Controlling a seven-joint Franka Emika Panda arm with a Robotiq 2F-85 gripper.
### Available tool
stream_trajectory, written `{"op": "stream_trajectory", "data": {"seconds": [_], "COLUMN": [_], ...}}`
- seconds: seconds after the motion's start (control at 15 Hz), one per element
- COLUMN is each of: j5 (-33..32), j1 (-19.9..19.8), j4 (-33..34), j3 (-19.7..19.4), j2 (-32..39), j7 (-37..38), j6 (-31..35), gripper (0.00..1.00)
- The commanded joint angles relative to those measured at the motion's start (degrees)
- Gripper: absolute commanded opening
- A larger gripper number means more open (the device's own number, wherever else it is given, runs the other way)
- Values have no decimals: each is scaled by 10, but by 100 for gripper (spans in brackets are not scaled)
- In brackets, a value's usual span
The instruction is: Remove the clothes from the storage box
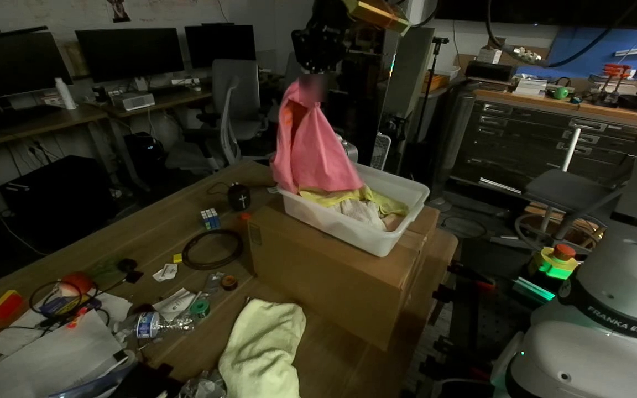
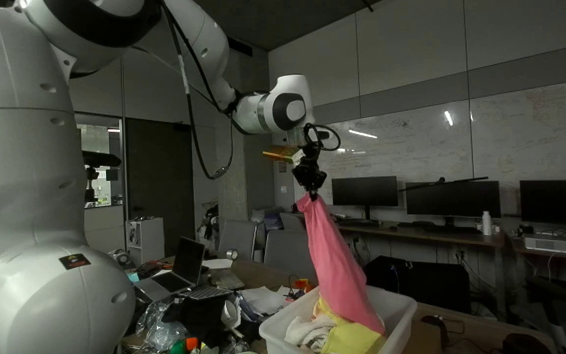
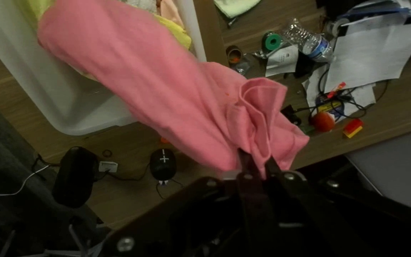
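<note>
Gripper [image 3: 257, 162] closed on the pink cloth [image 2: 334, 260]: the fingers [image 3: 274, 172] pinch it near its upper end, and in the wrist view a ruffled fold sticks out past them. Arm [image 2: 270, 112] raised, gripper pointing down, higher than the white plastic box [image 1: 335, 222]. In both exterior views the pink cloth hangs at a slant, its lower end down at the box and overlapping the yellow cloth [image 2: 354, 339] there; cannot tell whether it bears on it. Finger area blurred in an exterior view. Also in the box: a whitish cloth [image 2: 310, 330] beside the yellow one, and a peach-coloured piece [image 3: 170, 12] close to one side. Box sits upright on a cardboard carton [image 1: 324, 276], carton on the wooden table [image 1: 340, 356]. Pale green cloth [image 1: 263, 345] lies outside the box, on the table, at the near side of the carton. Left of that cloth in an exterior view: a clear bottle [image 1: 155, 324] on its side, a green roll [image 1: 200, 308] just beside it. Left of the carton, farther off: a cable coil [image 1: 208, 267], near it a puzzle cube [image 1: 209, 219] and a black rounded object [image 1: 239, 198] with a white cross mark. Red stop button [image 1: 563, 252] at right, near the lower part of the arm.
</note>
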Motion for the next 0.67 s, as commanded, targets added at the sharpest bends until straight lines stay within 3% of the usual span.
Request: {"op": "stream_trajectory", "data": {"seconds": [0.0,0.27,0.6], "j5": [36,44,13], "j1": [15,42,85], "j4": [27,82,174], "j3": [7,30,86], "j2": [-11,9,58], "j7": [6,-10,5], "j6": [-40,-126,-229], "gripper": [2,2,2]}}
